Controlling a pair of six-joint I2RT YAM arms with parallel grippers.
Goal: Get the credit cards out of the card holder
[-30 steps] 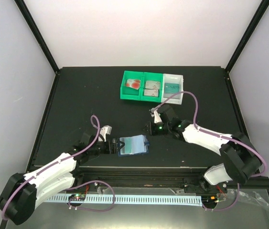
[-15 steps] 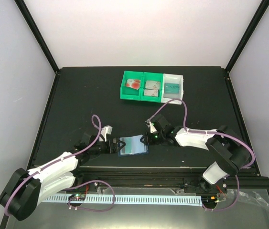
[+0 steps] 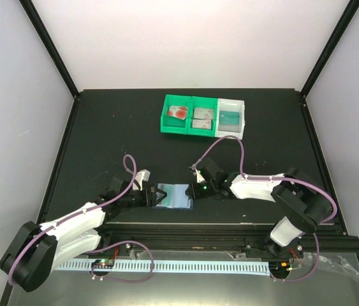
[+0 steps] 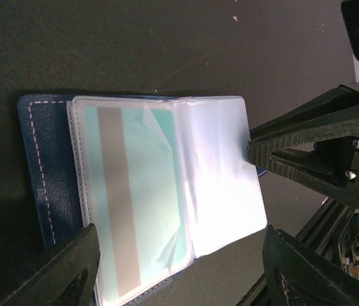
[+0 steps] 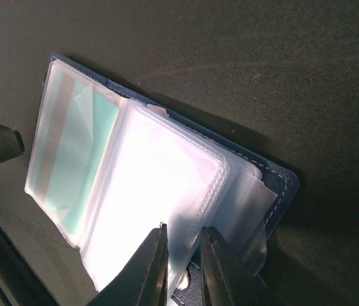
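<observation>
Two grippers meet at the card holder (image 3: 174, 195), which lies open on the black table (image 3: 102, 127) near the front edge. The left gripper (image 3: 154, 195) is low and wide open, with the holder's left end between its fingers, and it holds nothing. The right gripper (image 3: 193, 190) reaches in low from the right. Its fingers are almost closed and seem to pinch a clear pocket. A teal card (image 4: 160, 191) sits in the left-hand pocket.

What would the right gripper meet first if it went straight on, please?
Likely the clear plastic pocket of the dark navy folding card holder, whose edge lies right before the right gripper.
</observation>
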